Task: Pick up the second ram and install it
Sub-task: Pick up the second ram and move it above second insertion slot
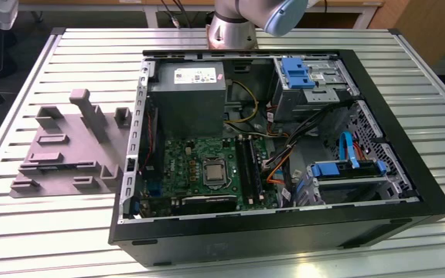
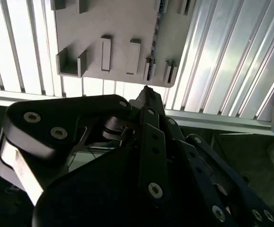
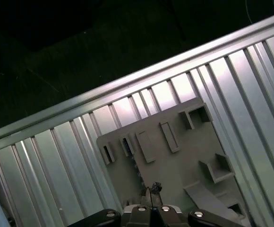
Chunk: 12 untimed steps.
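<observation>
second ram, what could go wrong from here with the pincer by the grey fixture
The second ram stands on its thin edge in the grey fixture; an off-centre pincer could tip or jam it. The pincer looks shut, so descending like this might strike the stick's top edge. In the exterior view, cables lie close beside the black slots and could snag.

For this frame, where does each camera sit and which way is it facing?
Exterior view: off the arm, above, looking down on the slatted table, open computer case and grey fixture; the arm stands beyond the case.
Second wrist view: on the arm, looking past the hand at the fixture.
First wrist view: on the arm, looking over the hand's tip at fixture and table edge.
All three share fixture and table.
</observation>
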### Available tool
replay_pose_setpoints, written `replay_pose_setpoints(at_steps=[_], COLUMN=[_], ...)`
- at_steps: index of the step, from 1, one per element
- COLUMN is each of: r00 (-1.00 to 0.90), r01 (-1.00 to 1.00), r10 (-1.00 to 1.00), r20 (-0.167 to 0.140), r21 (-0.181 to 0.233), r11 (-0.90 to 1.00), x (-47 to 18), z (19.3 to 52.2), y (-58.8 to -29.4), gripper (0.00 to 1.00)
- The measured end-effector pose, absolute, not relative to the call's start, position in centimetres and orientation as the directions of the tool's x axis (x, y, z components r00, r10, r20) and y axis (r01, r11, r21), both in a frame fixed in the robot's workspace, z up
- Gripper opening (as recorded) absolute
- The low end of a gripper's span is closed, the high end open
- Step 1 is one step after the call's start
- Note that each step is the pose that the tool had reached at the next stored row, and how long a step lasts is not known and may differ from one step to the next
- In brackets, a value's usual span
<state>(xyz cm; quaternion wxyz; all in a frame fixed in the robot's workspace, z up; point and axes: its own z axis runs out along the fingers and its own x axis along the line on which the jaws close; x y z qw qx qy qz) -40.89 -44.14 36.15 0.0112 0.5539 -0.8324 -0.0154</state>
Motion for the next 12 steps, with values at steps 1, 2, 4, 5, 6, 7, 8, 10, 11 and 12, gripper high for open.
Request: replay_pose_setpoints(at_steps=[1, 2, 4, 5, 6, 7, 8, 10, 11, 12], r00=[-0.37, -0.355, -0.324, -0.31, -0.297, -0.29, -0.287, -0.285, -0.285, -0.285], r01=[-0.928, -0.934, -0.945, -0.95, -0.954, -0.956, -0.957, -0.958, -0.958, -0.958], r10=[-0.929, -0.935, -0.946, -0.951, -0.955, -0.957, -0.958, -0.958, -0.958, -0.958], r20=[0.002, 0.002, 0.002, 0.002, 0.002, 0.002, 0.002, 0.003, 0.004, 0.004], r21=[0.038, 0.038, 0.038, 0.038, 0.038, 0.038, 0.038, 0.037, 0.037, 0.037], r11=[0.37, 0.355, 0.324, 0.31, 0.297, 0.29, 0.287, 0.285, 0.285, 0.285], x=[-40.89, -40.89, -40.89, -40.89, -40.89, -40.92, -41.0, -41.06, -41.06, -41.06], z=[36.13, 36.12, 36.08, 36.06, 36.02, 35.95, 35.86, 35.66, 35.64, 35.64], y=[-44.14, -44.14, -44.14, -44.14, -44.14, -44.14, -44.14, -44.15, -44.15, -44.15], gripper=[0.11, 0.11, 0.11, 0.11, 0.11, 0.11, 0.11, 0.11, 0.11, 0.17])
